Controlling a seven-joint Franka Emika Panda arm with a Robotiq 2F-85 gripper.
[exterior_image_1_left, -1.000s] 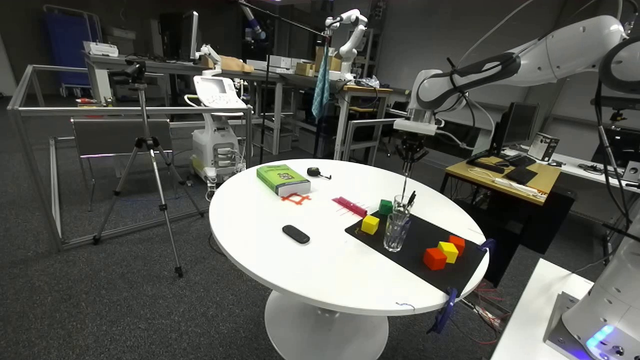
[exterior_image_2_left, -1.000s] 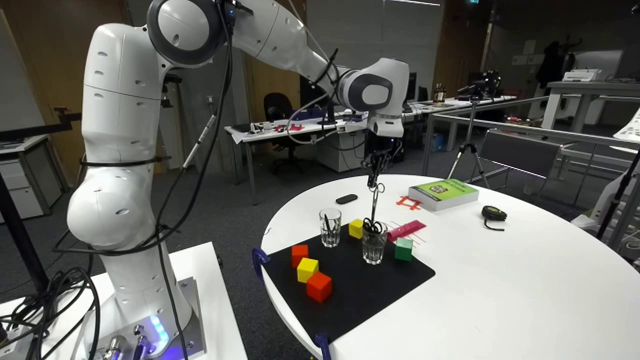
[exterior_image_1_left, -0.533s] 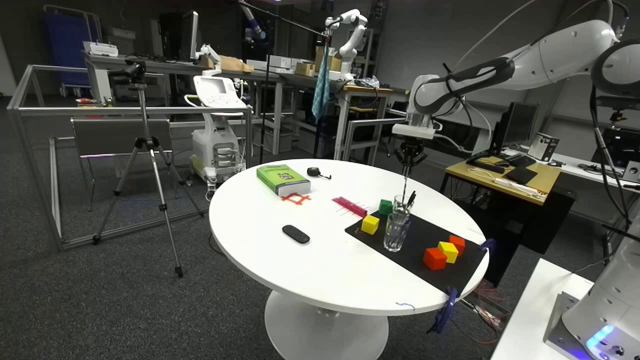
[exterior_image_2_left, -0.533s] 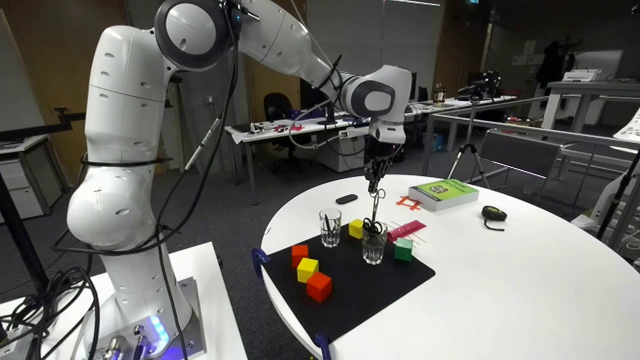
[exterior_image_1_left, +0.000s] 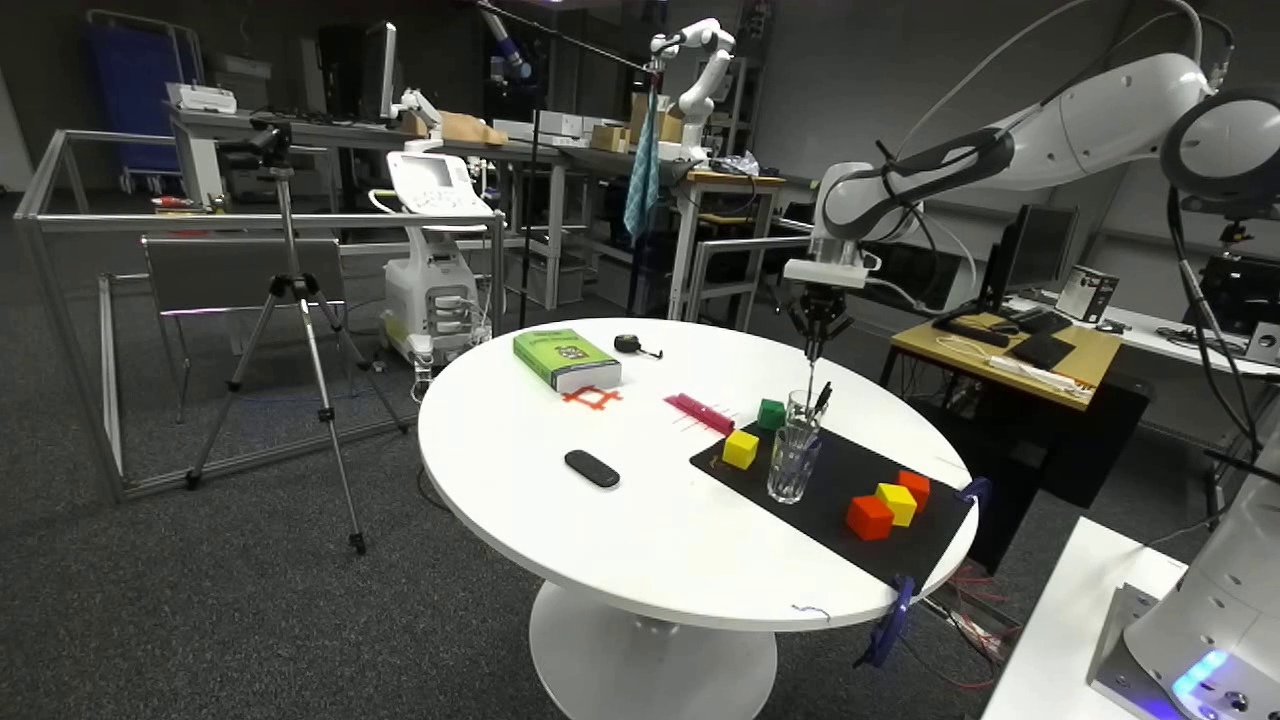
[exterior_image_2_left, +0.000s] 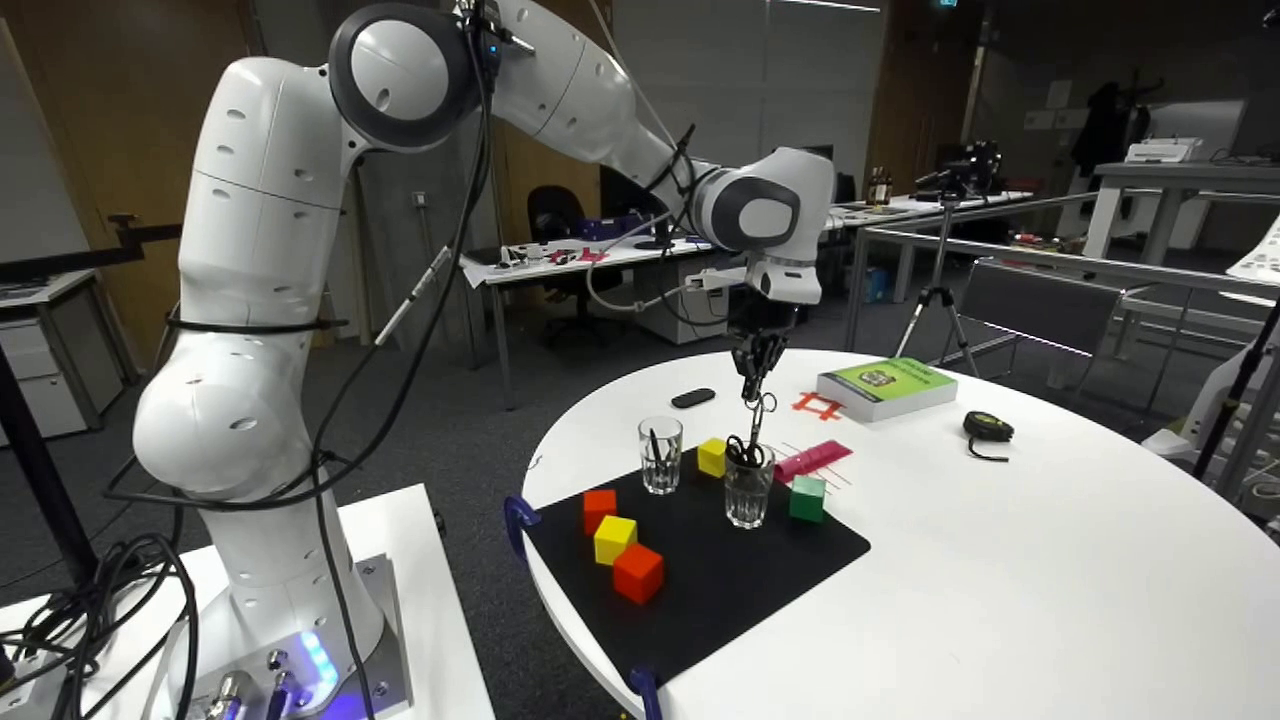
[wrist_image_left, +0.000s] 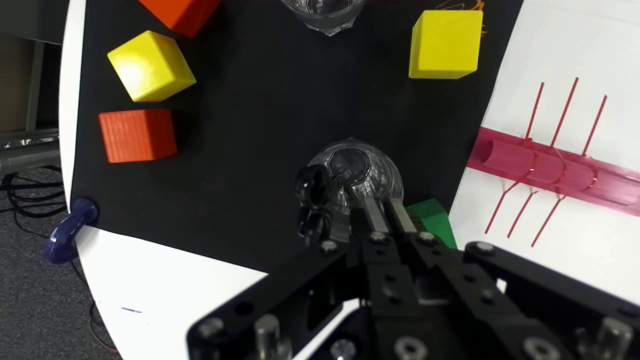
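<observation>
My gripper (exterior_image_2_left: 750, 393) is shut on the ring handles of a slim metal scissor-like tool (exterior_image_2_left: 757, 422), which hangs down, slightly tilted. Its lower end is at the mouth of a clear glass (exterior_image_2_left: 747, 500) and seems to be inside it; the glass also holds scissors with black handles (exterior_image_2_left: 740, 453). In an exterior view the gripper (exterior_image_1_left: 815, 345) and tool (exterior_image_1_left: 811, 378) stand above that glass, partly hidden behind a second glass (exterior_image_1_left: 790, 475). In the wrist view the fingertips (wrist_image_left: 384, 206) are close together over the glass (wrist_image_left: 385, 167); the tool hardly shows between them.
The second glass (exterior_image_2_left: 668, 470) holds a black pen. Red, yellow and green cubes (exterior_image_2_left: 807, 498) stand on the black mat (exterior_image_2_left: 700, 610), clamped to the white round table (exterior_image_2_left: 1000, 560). A pink piece (exterior_image_2_left: 812, 458), green book (exterior_image_2_left: 885, 385), tape measure (exterior_image_2_left: 988, 427) and black remote-like object (exterior_image_2_left: 693, 398) lie beyond.
The arm and gripper have moved down a little. The metal tool has gone down with the gripper, and its rings are now nearer the glass. The glasses and cubes have not moved.
</observation>
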